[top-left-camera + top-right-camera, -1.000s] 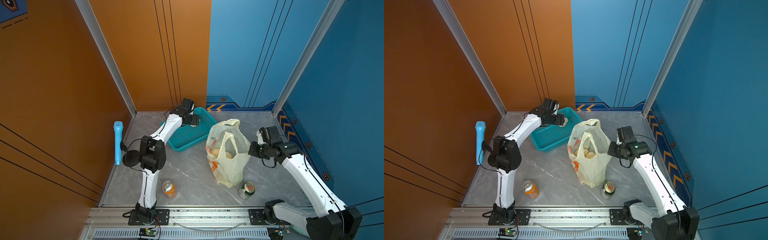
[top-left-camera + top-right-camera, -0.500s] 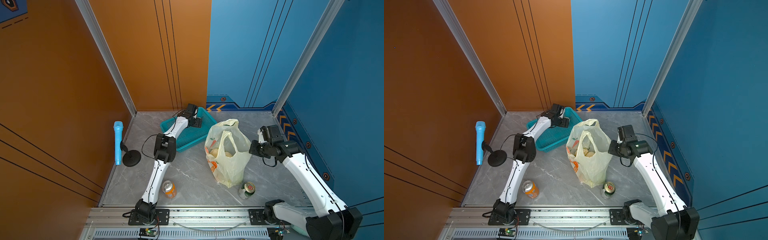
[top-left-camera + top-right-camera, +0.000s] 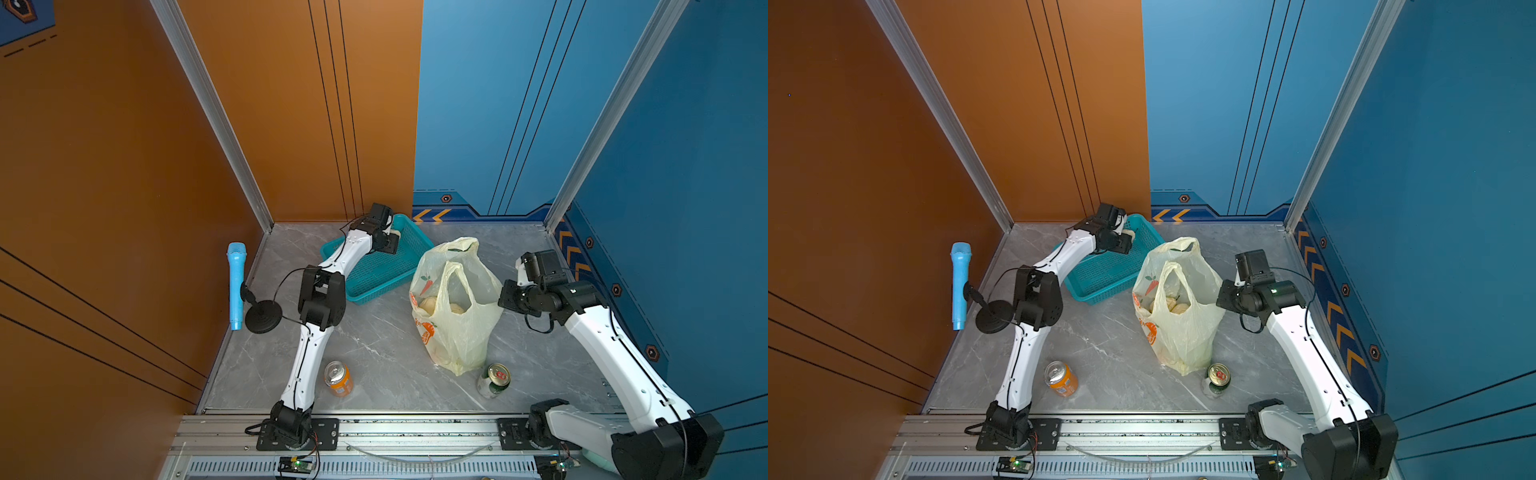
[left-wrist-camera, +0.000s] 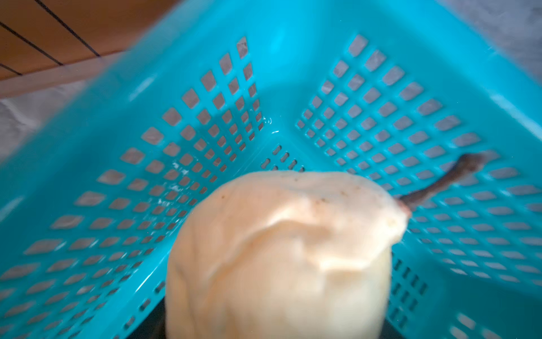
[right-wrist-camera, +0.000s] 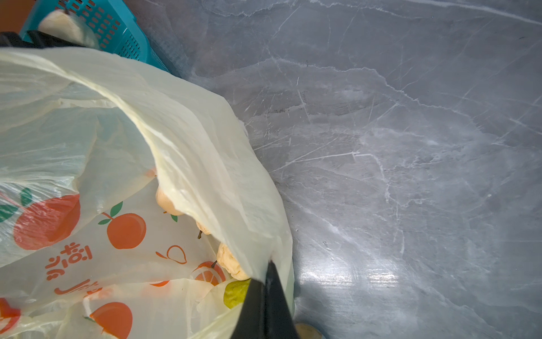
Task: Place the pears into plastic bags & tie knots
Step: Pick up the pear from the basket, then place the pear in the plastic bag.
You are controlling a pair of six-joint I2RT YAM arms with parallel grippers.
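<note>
Grey marble desk (image 3: 374,332): midway stands the plastic bag (image 3: 461,324) with pears (image 5: 231,262) inside, its rim pinched tight at three o'clock by the right claw (image 5: 268,270). Farther back, at eleven o'clock, the left claw (image 3: 392,244) is at a cream pear (image 4: 278,258) in the teal basket (image 3: 374,274); gripping or not, I cannot tell.

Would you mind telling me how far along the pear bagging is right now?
Done: several pears lie in the bag. In hand: the right gripper pinches the bag's rim open; the left gripper is at a pear in the basket. Left: bag it, then knot the handles.
</note>
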